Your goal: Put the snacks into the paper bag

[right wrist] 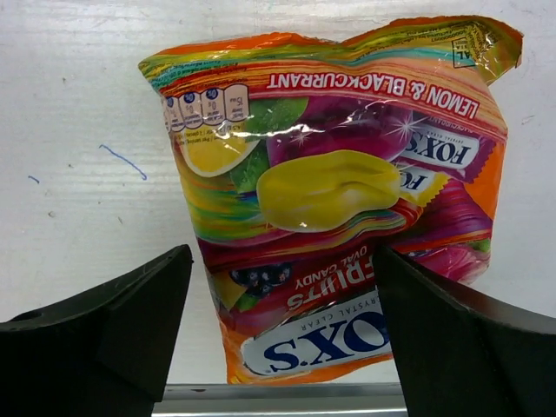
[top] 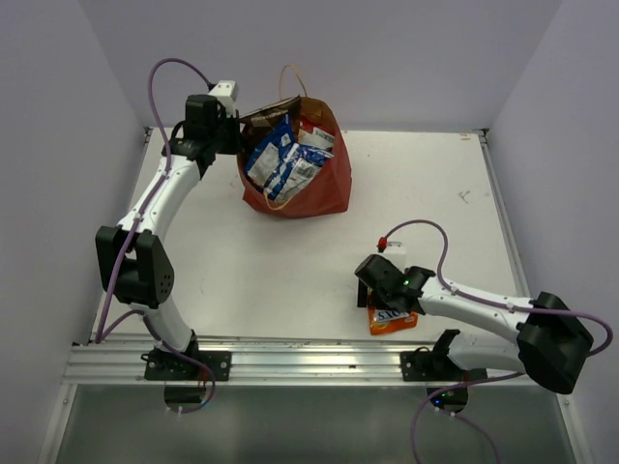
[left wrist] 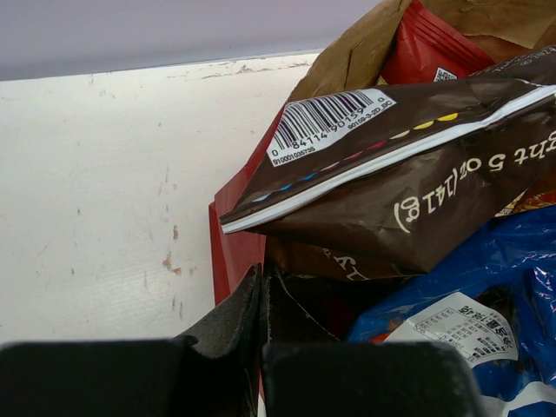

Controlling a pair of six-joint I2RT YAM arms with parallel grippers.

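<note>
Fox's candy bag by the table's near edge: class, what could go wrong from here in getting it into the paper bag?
1. The candy bag lies flat beside the front rail, between the fingers of the open right gripper; its slick film might slip or be nudged off the edge.
2. The paper bag looks crowded, the brown chip bag jutting past its rim; another packet may dislodge it.
3. The left gripper pinches only the rim, which could tear.
</note>
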